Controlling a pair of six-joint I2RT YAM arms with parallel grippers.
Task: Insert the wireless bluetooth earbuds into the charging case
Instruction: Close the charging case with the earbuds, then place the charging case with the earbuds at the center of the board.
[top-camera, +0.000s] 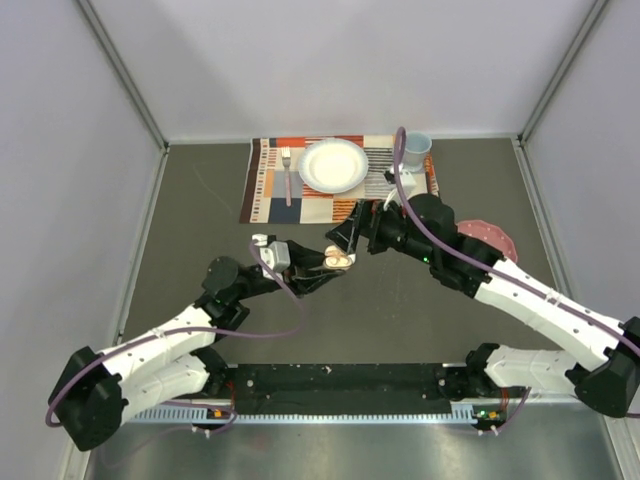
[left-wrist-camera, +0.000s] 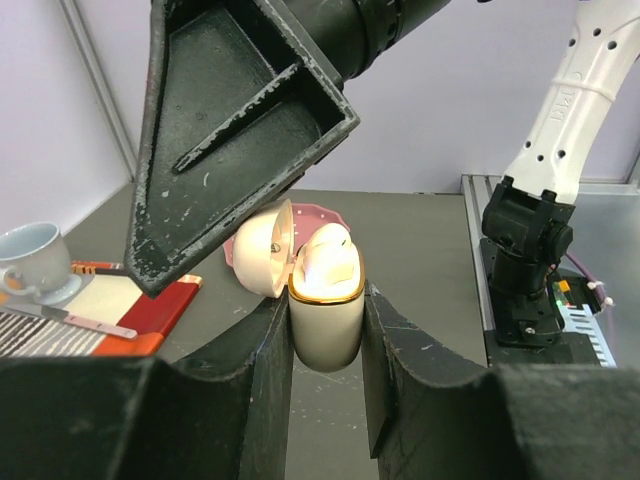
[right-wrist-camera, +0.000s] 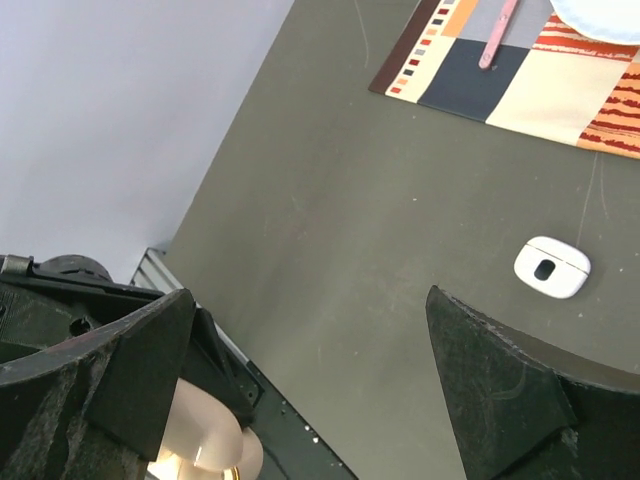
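While left tool (left-wrist-camera: 327, 350) clamps open charging case (left-wrist-camera: 326, 310), right tool (right-wrist-camera: 310, 330) hovers wide above it, angled down.

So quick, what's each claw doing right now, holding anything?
Left gripper: shut on the open charging case.
Right gripper: open, holding nothing.
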